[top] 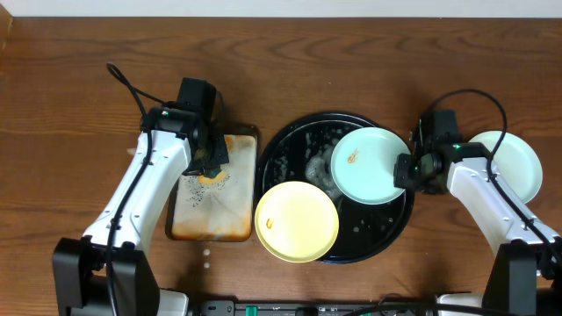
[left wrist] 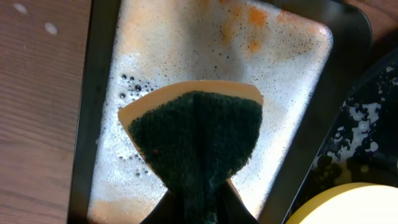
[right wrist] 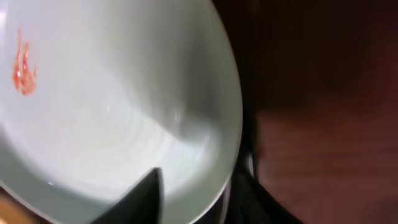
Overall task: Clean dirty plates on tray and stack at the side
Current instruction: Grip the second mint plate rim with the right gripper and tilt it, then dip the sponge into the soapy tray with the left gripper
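Note:
The round black tray (top: 290, 154) sits at centre. A mint plate (top: 369, 164) with an orange smear lies on the tray's right part; my right gripper (top: 406, 168) is closing on its right rim, seen in the right wrist view (right wrist: 112, 106) with one finger over and one under the rim (right wrist: 193, 199). A yellow plate (top: 297, 221) with a small smear lies on the tray's front left rim. Another mint plate (top: 507, 164) lies on the table at far right. My left gripper (top: 211, 158) is shut on a green sponge (left wrist: 199, 134) over the soapy rectangular tray.
The rectangular orange-stained tray (top: 211, 219) with foam lies left of the black tray; it also shows in the left wrist view (left wrist: 155, 56). The black tray holds foam and water drops (top: 312, 162). White droplets (top: 206, 254) lie on the wooden table in front.

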Controlling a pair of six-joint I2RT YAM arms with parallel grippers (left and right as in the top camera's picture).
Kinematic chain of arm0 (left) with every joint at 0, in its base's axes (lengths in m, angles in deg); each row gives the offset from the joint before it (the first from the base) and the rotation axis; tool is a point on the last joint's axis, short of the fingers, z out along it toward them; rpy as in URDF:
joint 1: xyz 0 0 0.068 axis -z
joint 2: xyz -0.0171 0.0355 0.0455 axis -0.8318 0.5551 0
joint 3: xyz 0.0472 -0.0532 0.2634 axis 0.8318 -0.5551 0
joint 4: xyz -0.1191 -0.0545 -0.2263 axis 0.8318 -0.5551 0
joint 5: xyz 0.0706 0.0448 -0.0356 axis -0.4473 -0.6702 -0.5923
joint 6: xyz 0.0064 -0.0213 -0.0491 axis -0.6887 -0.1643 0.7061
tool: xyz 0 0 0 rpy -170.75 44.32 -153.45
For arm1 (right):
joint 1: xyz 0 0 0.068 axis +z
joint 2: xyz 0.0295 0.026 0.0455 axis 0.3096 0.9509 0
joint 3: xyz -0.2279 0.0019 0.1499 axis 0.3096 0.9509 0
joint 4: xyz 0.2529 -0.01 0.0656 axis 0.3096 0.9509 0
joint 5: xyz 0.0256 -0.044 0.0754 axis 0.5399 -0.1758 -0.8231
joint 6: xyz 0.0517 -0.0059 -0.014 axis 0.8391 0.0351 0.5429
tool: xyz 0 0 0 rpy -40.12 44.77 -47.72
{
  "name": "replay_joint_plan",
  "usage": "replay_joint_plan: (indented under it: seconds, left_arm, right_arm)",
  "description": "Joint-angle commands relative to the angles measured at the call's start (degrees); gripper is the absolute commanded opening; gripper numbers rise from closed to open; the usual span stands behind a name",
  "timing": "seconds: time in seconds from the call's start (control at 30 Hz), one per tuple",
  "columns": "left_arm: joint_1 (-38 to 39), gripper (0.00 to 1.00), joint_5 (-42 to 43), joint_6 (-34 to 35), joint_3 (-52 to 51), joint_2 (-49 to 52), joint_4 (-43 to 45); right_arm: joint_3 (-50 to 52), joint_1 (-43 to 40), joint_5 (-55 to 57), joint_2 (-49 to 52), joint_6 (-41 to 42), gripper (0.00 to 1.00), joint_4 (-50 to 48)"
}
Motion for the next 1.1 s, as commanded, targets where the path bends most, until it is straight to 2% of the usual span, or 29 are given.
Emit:
replay_joint_plan:
  seconds: [0.0,0.13,0.2,0.3,0.37,0.4,0.5,0.63,0.73,0.83,0.97,1.07]
  left_arm:
    - [0.02,0.14,-0.28,-0.79,-0.17,-0.63,0.09]
    - [0.02,0.14,-0.28,-0.79,-0.17,-0.63,0.07]
    - [0.02,0.14,-0.28,-0.79,-0.17,-0.63,0.02]
    - [0.02,0.14,-0.28,-0.79,-0.17,-0.63,0.0]
    - [0.02,0.14,-0.28,-0.79,-0.17,-0.63,0.0]
    - [0.02,0.14,-0.28,-0.79,-0.17,-0.63,0.0]
    - [0.02,0.14,-0.28,-0.79,-0.17,-0.63,0.0]
    - [0.02,0.14,-0.28,-0.79,-0.17,-0.63,0.02]
    - [0.02,0.14,-0.28,-0.79,-0.17,-0.63,0.0]
    - [0.02,0.14,-0.28,-0.79,-0.17,-0.63,0.0]
    - [0.02,0.14,-0.28,-0.79,-0.17,-0.63,0.02]
    - [0.02,0.14,-0.28,-0.79,-0.17,-0.63,-0.09]
  right_arm:
    - [0.81,0.42,-1.81,-0.24,11.32,0.25,0.39]
    - [3.54,0.42,-1.75,-0.24,17.49,0.19,-1.33]
    - [5.22,0.42,-1.2,-0.24,19.82,0.19,-2.73]
    - [7.74,0.39,0.13,-0.24,21.38,0.34,-5.53]
    - [8.7,0.31,0.87,-0.24,21.35,0.36,-6.93]
    - [8.96,0.31,1.22,-0.24,21.31,0.35,-7.48]
    - [9.18,0.31,1.62,-0.24,21.29,0.22,-7.96]
    - [9.18,0.31,1.62,-0.24,19.74,0.15,-10.47]
    - [9.18,0.28,1.64,-0.24,16.59,0.08,-13.77]
    - [9.18,0.2,1.64,-0.24,10.08,0.01,-17.92]
    - [9.18,0.22,1.66,-0.24,-2.73,0.01,-23.87]
    - [9.18,0.22,2.78,-0.24,-4.59,0.01,-24.65]
